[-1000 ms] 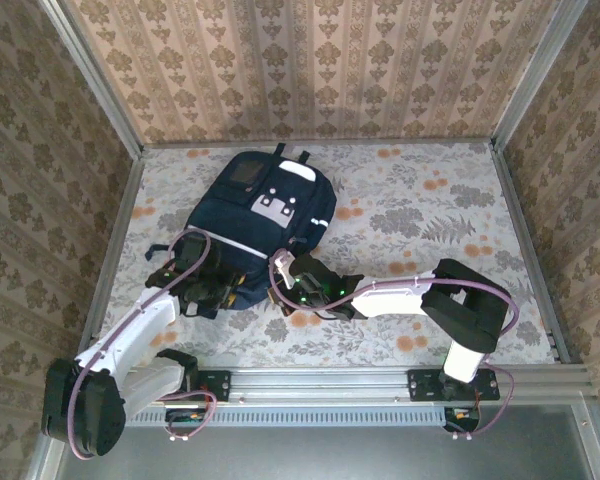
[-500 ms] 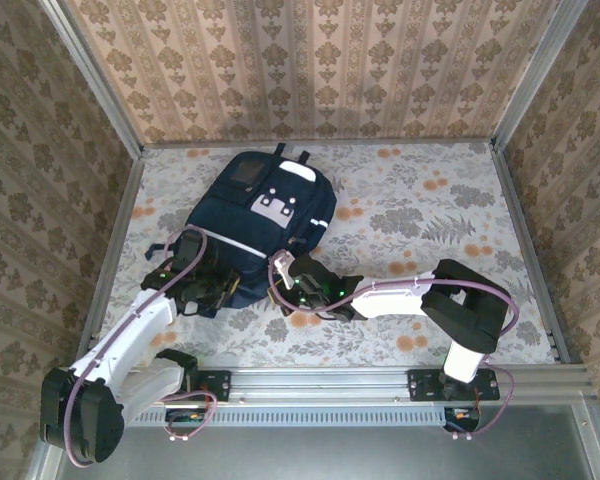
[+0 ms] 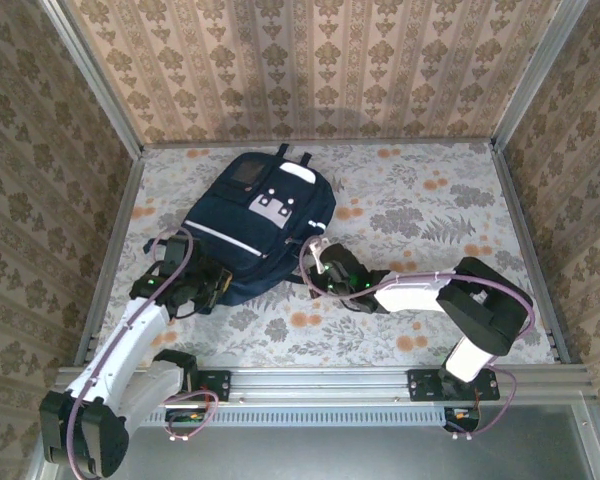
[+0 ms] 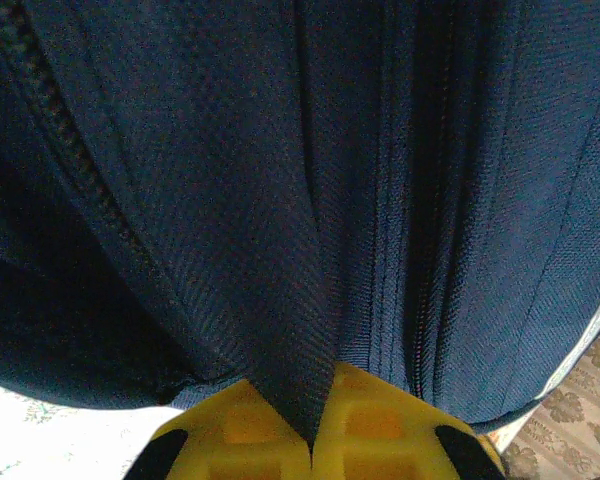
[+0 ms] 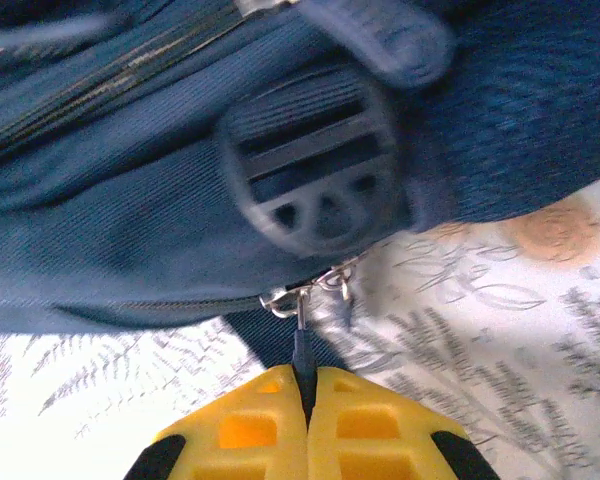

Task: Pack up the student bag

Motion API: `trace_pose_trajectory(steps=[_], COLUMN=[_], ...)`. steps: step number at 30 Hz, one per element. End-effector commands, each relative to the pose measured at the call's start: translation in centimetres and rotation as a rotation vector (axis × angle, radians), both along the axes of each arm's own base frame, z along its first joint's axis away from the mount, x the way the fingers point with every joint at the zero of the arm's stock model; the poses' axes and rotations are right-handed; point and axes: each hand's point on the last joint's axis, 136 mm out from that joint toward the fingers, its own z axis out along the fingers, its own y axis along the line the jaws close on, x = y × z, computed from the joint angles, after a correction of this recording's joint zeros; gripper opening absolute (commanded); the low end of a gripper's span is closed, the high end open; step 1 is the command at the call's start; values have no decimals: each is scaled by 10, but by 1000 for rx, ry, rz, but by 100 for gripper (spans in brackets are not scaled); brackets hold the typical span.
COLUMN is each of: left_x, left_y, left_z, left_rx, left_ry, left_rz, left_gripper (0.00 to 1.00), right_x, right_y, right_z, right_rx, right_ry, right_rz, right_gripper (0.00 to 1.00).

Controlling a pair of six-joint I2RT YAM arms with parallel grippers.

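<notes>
Item count:
- Table (image 3: 430,200): one.
- Student bag (image 3: 250,225): one.
- Robot arms: two, left arm (image 3: 130,335) and right arm (image 3: 420,295).
- Grippers: two, left gripper (image 4: 312,440) and right gripper (image 5: 306,400).
- Round plastic buckle (image 5: 315,160): one.
- Zipper pulls (image 5: 300,345): at least two.

left gripper (image 4: 312,430) now shut (on bag (image 3: 250,225)), right gripper (image 5: 305,395) seemingly shifted rightward

The bag (image 3: 252,228) lies upper left of centre on the table (image 3: 440,205); left gripper (image 3: 216,285) at its lower-left edge, right gripper (image 3: 313,269) lower-right.
</notes>
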Motion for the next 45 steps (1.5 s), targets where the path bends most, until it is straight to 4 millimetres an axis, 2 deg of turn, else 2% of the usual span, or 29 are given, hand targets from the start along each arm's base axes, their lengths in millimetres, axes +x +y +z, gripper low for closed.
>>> trace_pose_trajectory(steps=[1, 3, 4, 6, 8, 10, 12, 13, 14, 15, 18, 20, 24, 26, 29, 31, 37, 40, 43, 45], left_x=[4, 7, 8, 10, 15, 18, 18, 19, 17, 15, 12, 9, -6, -14, -21, -21, -14, -21, -27, -28], left_y=[-5, -14, -19, -28, -42, -62, -84, -97, -111, -125, -170, -198, -254, -276, -300, -302, -264, -257, -265, -266], left_z=[2, 5, 9, 16, 23, 30, 31, 31, 26, 23, 19, 24, 28, 28, 26, 25, 21, 10, 8, 11], left_rx=[-17, -25, -15, 11, 18, 11, 12, 5, -17, -50, -110, -115, -153, -160, -164, -150, -86, -105, -137, -126], left_ry=[-25, -34, -42, -53, -74, -104, -110, -111, -89, -67, -37, -44, -15, -2, 8, 4, -25, 14, 36, 30], left_rz=[-38, -79, -106, -154, -199, -254, -304, -328, -342, -348, -390, -423, -501, -539, -615, -647, -598, -588, -610, -629], left_gripper=[0, 0, 0, 0, 0, 0, 0, 0, 0, 0, 0, 0, 0, 11, 15, 15, 14, 16, 25, 37], right_x=[26, 32, 35, 39, 36, 31, 25, 22, 20, 17, 10, 9, 9, 10, 10, 11, 12, 13, 15, 17], right_y=[-23, -28, -34, -45, -45, -51, -74, -91, -112, -128, -164, -180, -202, -210, -215, -216, -212, -214, -219, -221], right_z=[5, 6, 5, 2, 6, 15, 34, 42, 62, 73, 111, 124, 134, 136, 136, 136, 140, 138, 133, 132], right_rx=[-2, -7, -25, -53, -35, -10, 6, 11, 34, 25, 5, -16, -11, 12, 47, 47, 75, 75, 67, 67], right_ry=[-20, -14, -14, -4, -1, -10, -67, -101, -146, -174, -270, -291, -303, -300, -298, -297, -321, -330, -328, -322], right_rz=[-131, -162, -191, -244, -229, -247, -343, -410, -496, -558, -664, -697, -737, -753, -746, -735, -699, -699, -714, -720], right_gripper=[0, 0, 4, 22, 38, 43, 44, 50, 54, 57, 61, 65, 67, 68, 67, 67, 65, 65, 65, 66])
